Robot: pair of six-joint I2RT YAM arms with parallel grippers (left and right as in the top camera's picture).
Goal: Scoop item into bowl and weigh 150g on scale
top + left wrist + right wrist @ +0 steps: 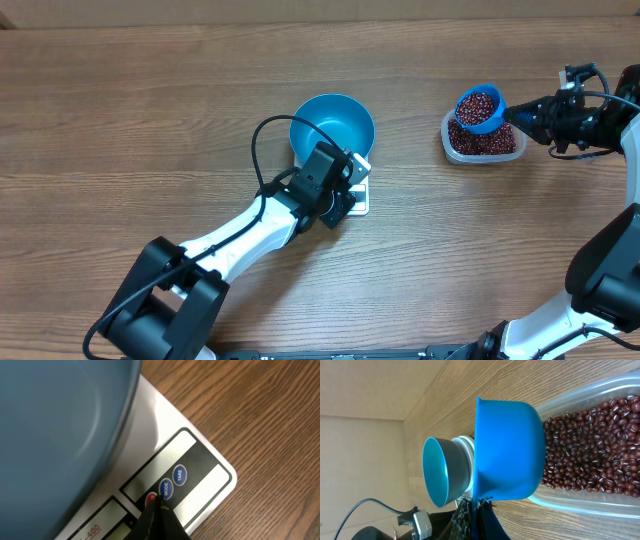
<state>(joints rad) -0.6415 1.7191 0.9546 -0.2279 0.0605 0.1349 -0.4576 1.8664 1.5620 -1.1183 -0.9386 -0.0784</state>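
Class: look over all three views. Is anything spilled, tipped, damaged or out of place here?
Nothing stands out. The bowl sits upright on the scale. The beans are only in the tub and in the scoop held over it; none show on the table.

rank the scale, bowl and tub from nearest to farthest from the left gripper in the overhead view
From the left gripper:
1. scale: directly under it, the shut tips on its button panel.
2. bowl: just beyond, sitting on the scale.
3. tub: far off to the right side of the table, under the scoop.
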